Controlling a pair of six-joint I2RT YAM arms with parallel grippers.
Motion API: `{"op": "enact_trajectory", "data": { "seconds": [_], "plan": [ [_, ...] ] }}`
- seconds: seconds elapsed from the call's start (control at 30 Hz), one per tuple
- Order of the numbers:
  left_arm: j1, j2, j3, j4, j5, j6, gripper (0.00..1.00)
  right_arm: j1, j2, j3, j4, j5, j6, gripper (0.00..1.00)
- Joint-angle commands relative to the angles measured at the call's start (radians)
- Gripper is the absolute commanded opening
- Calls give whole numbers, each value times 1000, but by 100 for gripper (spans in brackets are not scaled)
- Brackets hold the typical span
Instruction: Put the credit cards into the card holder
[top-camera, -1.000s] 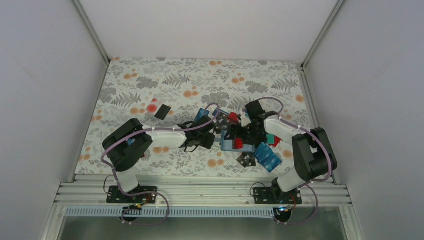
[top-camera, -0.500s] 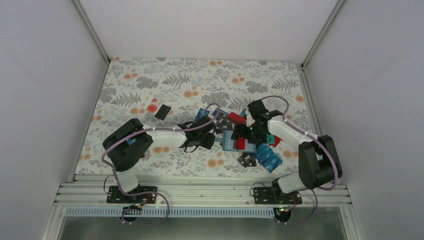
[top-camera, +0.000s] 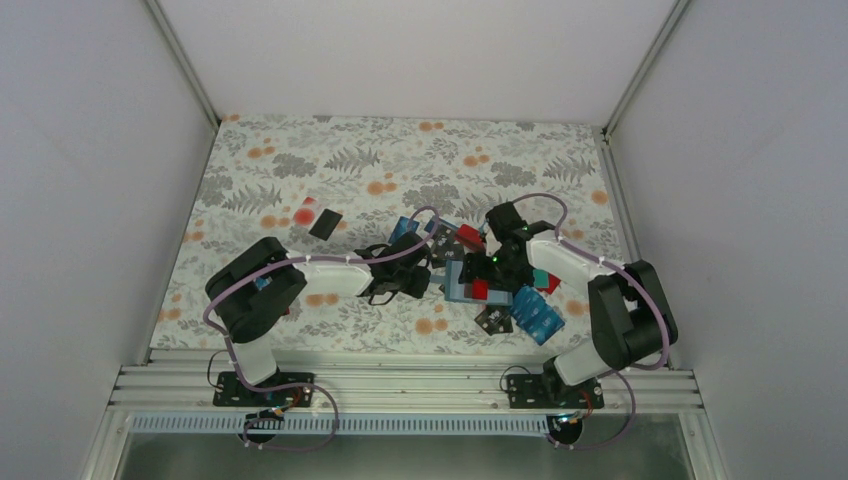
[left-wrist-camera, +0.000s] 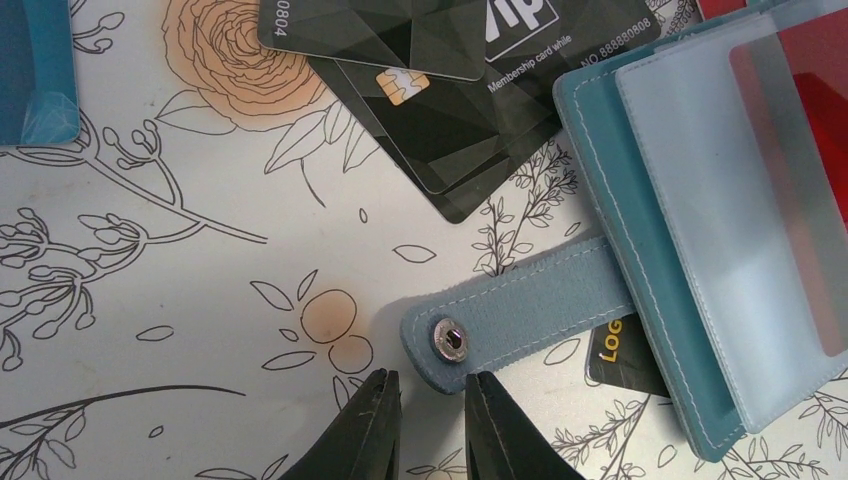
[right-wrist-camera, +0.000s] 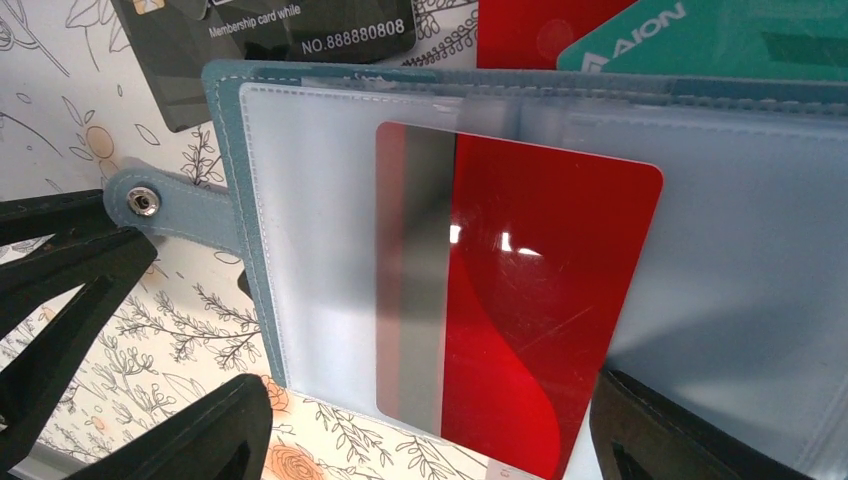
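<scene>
The right arm (top-camera: 560, 255) had swung back left over the card holder (right-wrist-camera: 228, 180), open on the worktop (top-camera: 300, 170). The right fingers (right-wrist-camera: 205, 435) stood wide apart astride a red card (right-wrist-camera: 540, 300) half-sleeved; pushing it home seemed next. Both wrist views showed the left fingers (left-wrist-camera: 375, 430) nearly closed by the strap (left-wrist-camera: 530, 300), grip unclear.

Card holder (left-wrist-camera: 615, 200): cut off at 3 o'clock edge, left wrist view. Black card (left-wrist-camera: 615, 355) beneath it: corner only visible. Red card (right-wrist-camera: 540, 290): 9 o'clock end veiled by frosted sleeve (right-wrist-camera: 310, 250).
</scene>
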Motion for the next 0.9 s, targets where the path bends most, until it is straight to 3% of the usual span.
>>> {"op": "enact_trajectory", "data": {
  "seconds": [0.0, 0.63, 0.87],
  "plan": [
    [-2, -8, -24, 7, 13, -9, 18, 23, 25, 12, 24, 15, 16, 81],
    [-3, -45, -50, 12, 5, -20, 17, 97, 113, 79, 108, -78, 47, 78],
    [15, -109, -89, -33, -59, -35, 17, 95, 39, 139, 3, 27, 16, 79]
  ]
}}
